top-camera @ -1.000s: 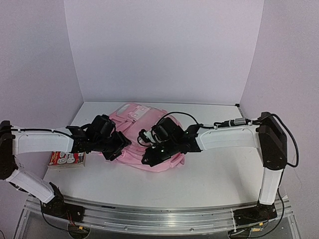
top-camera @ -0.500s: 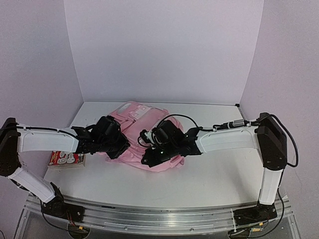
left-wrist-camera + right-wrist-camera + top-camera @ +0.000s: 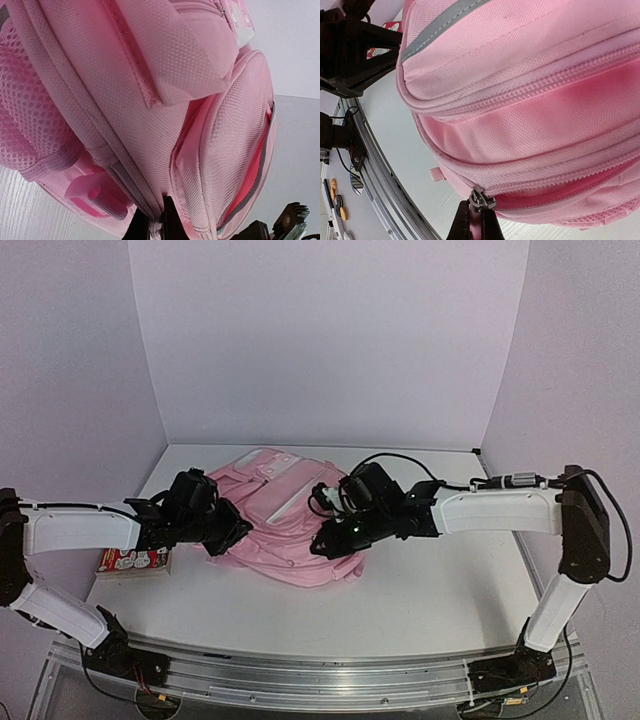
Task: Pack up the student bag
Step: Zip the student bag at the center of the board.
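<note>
Bag (image 3: pixel 290 545): big soft light-pink backpack, lying slumped mid-surface, slightly left of centre. White trim strips on top face, grey strip along a pocket edge, mesh padding, several zip lines, zip pull on right side.

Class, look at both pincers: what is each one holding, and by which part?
Both grip the backpack. The left pincer pinches a seam at its edge; the right pincer holds a zip pull.
</note>
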{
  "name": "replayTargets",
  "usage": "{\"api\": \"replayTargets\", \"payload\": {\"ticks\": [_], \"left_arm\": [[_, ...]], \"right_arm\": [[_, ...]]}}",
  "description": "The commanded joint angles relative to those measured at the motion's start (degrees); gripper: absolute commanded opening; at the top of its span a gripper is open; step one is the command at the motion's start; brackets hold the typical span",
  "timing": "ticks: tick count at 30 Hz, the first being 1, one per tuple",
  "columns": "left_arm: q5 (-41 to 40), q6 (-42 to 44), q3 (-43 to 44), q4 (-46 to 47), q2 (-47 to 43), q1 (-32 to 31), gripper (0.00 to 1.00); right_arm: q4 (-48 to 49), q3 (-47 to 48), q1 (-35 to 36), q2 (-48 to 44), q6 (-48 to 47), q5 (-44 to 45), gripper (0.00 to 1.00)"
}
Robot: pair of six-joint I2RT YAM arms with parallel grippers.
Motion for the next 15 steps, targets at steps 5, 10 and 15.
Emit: {"api": "replayTargets", "payload": {"ticks": [5,10,15], "left_arm": [[-16.1,7.8,0.0,-14.3,0.0,5.3,0.00],[-15.6,8.7,-0.2,-14.4,1.4,5.7,0.00],[-14.5,10.8,-0.5,-14.1,3.2,6.1,0.00]], "right_arm": [[-19.1,4.3,-13.8,-2.6,-11.2,17.5,0.00],[-20.8,8.3,-17.8,-0.3,-17.9,19.7,0.00],[-21.2,15.8,-22.9,6.9,-25.2,17.6,0.00]]}}
